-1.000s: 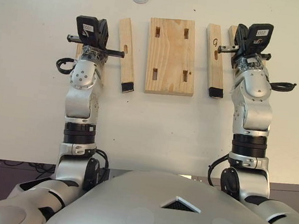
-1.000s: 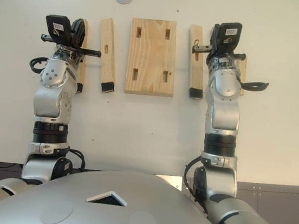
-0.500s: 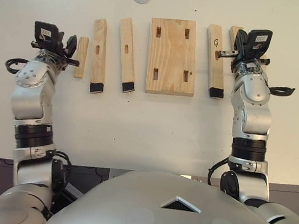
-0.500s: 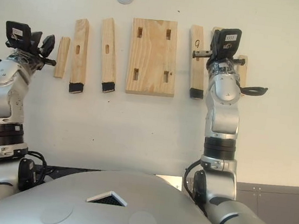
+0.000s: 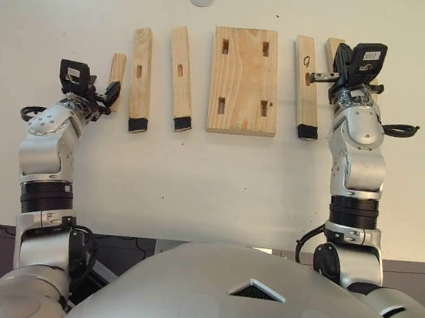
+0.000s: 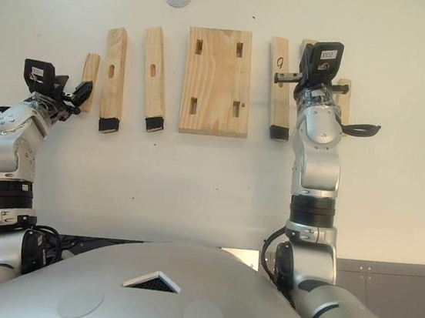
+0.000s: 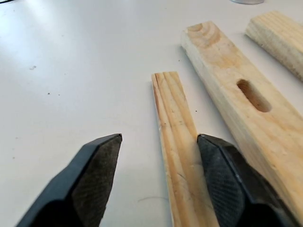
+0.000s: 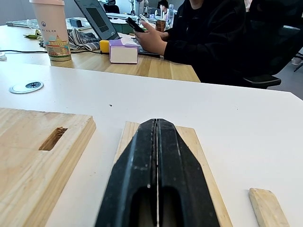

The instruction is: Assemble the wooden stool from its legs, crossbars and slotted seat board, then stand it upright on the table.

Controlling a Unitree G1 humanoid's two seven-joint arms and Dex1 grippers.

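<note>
Left eye view: the short crossbar (image 5: 116, 81) is seen lying flat in the upper left of the frame, leftmost in the row of parts on the table (image 5: 219, 168). The left gripper (image 5: 102, 97) is held at its near end, fingers spread, with one pad (image 7: 222, 170) at the bar's edge. In the upper right, the right gripper (image 8: 156, 124) is pressed together above a leg (image 8: 201, 146), beside the seat board (image 5: 242, 80).

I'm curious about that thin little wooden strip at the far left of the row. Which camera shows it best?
The left wrist view: the strip lies close up, grain visible, between the open fingers of the left gripper. Both eye views show it small, at the row's left end beside a slotted leg.
</note>
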